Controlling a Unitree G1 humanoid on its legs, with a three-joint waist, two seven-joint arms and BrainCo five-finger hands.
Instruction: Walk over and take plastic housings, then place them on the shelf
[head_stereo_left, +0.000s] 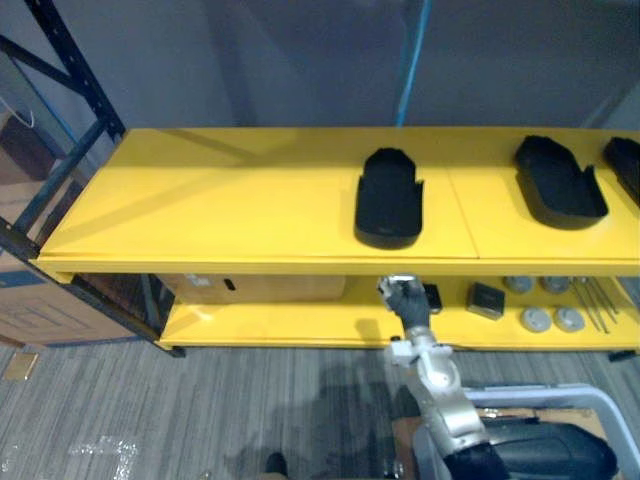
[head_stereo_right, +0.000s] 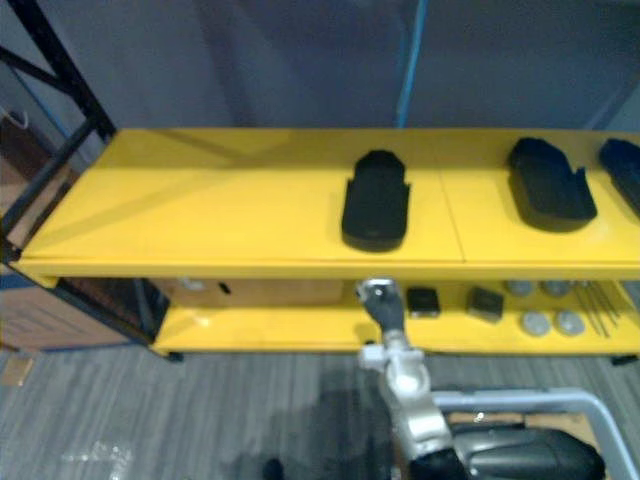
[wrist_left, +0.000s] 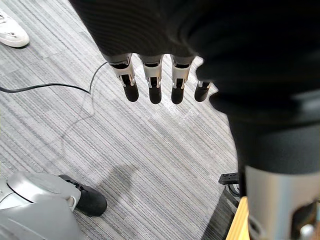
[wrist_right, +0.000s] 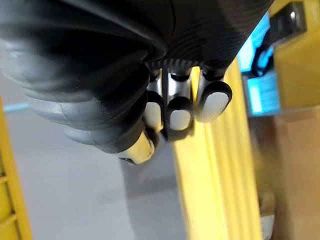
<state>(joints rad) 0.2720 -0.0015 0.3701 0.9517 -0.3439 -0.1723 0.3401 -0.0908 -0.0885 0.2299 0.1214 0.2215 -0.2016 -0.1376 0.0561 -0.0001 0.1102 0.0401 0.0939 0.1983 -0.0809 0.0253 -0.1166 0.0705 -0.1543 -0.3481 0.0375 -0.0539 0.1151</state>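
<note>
Right hand (head_stereo_left: 405, 300) up at front edge of yellow shelf (head_stereo_left: 250, 215) — fingers curled, empty; left hand (wrist_left: 152, 75) straight-fingered

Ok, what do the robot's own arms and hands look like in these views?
Right arm: jointed silver-grey segments, dark ribbed cover at the wrist and right hand. Left hand: same dark ribbed cover, silver fingers with dark rounded tips.

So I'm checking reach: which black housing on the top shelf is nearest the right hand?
The leftmost housing, straight ahead of the right hand; the other two lie farther right.
</note>
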